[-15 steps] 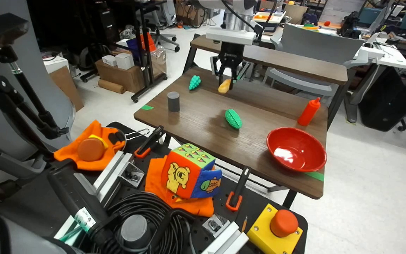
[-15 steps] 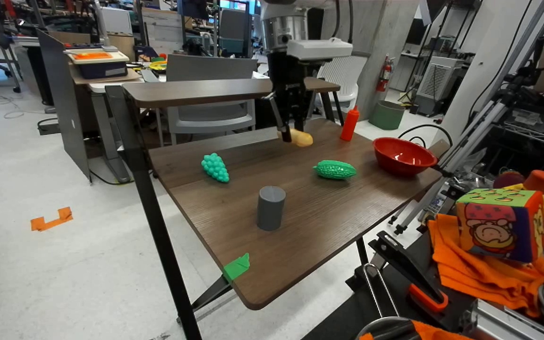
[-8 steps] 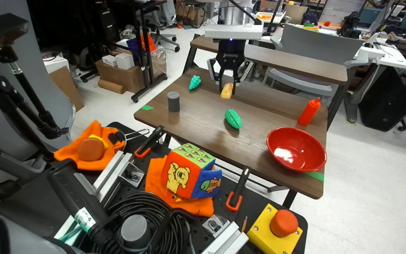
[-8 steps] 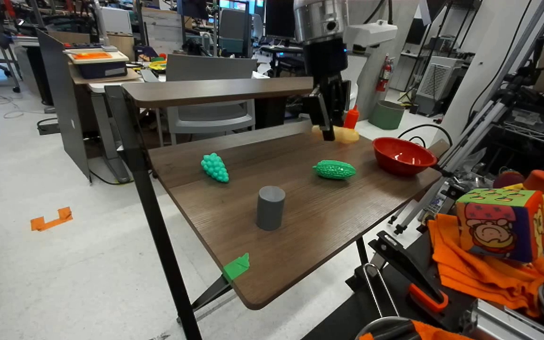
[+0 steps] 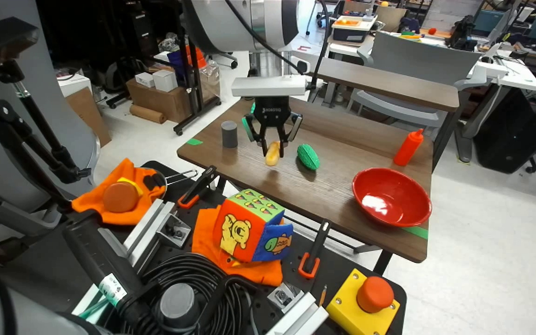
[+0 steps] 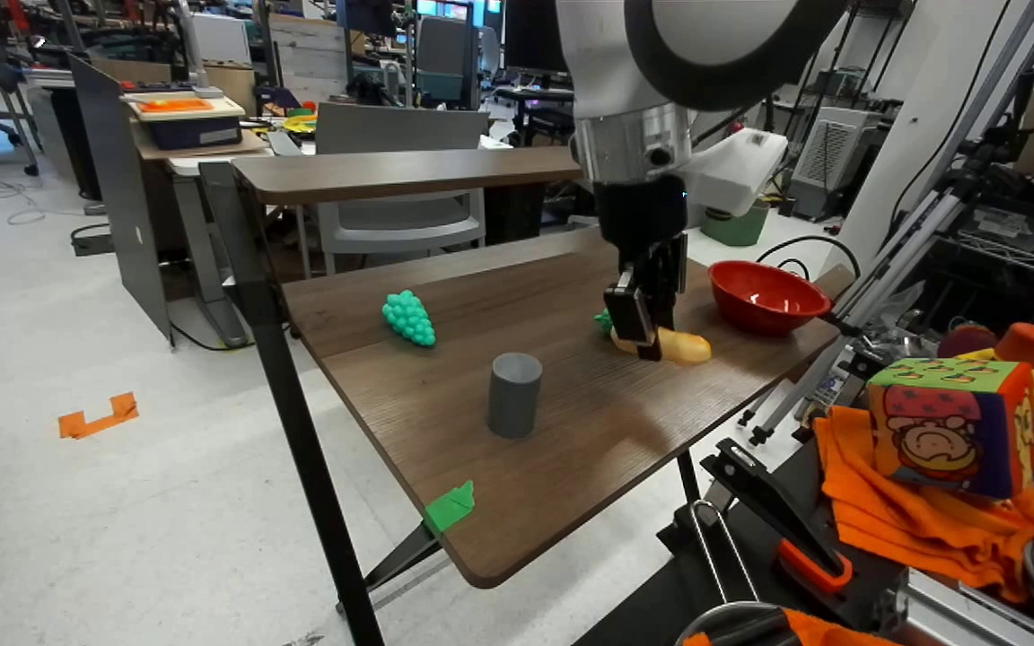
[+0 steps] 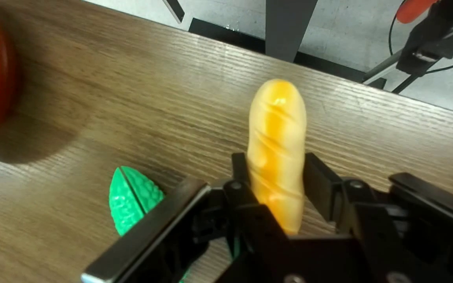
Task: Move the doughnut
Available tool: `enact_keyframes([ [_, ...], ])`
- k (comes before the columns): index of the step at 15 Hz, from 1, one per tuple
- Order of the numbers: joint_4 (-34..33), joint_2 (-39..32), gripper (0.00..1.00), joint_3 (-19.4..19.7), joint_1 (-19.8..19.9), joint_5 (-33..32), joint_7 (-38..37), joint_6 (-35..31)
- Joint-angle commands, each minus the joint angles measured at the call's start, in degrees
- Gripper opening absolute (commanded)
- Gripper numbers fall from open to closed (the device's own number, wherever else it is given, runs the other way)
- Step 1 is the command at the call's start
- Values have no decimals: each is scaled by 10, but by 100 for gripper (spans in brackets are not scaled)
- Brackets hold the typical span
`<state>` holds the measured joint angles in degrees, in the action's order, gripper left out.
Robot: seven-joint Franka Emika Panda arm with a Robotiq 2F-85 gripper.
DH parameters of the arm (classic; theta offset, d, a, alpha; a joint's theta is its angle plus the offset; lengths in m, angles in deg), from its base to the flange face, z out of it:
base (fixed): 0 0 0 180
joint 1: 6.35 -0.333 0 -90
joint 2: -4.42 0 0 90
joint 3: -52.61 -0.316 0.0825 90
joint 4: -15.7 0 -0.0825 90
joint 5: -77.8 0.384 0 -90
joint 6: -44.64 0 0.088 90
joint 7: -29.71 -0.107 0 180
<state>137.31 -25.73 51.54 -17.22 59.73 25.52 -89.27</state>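
The doughnut, a long rounded yellow-orange toy piece (image 5: 272, 157), is between the fingers of my gripper (image 5: 273, 150) and held above the wooden table, as a shadow below suggests. It also shows in an exterior view (image 6: 687, 347). In the wrist view, the doughnut (image 7: 277, 129) points away from the palm, with both fingertips of the gripper (image 7: 275, 169) against its sides. Its near end is partly hidden by the gripper. In an exterior view, my gripper (image 6: 652, 345) hides part of the doughnut and most of the ridged green piece behind it.
The ridged green piece (image 5: 308, 157) lies close beside the gripper. A dark grey cylinder (image 5: 229, 135), a green grape-like cluster (image 6: 408, 318), a red bowl (image 5: 365, 186) and a red bottle (image 5: 408, 148) stand or lie on the table. A raised shelf (image 6: 418, 172) runs along the far edge.
My gripper has carried the doughnut from the far part of the table, over towards the near edge, and lower. It now hangs beside the ridged green piece. The grip has stayed shut.
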Motion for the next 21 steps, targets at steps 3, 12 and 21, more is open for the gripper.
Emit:
enact_keyframes([
  [3, -26, -38, 14, 11, -23, -14, -52, 4],
  [12, -95, -97, 65, 18, -27, -13, -49, 69],
  [21, -7, 83, 100, -17, 52, 83, 42, 154],
])
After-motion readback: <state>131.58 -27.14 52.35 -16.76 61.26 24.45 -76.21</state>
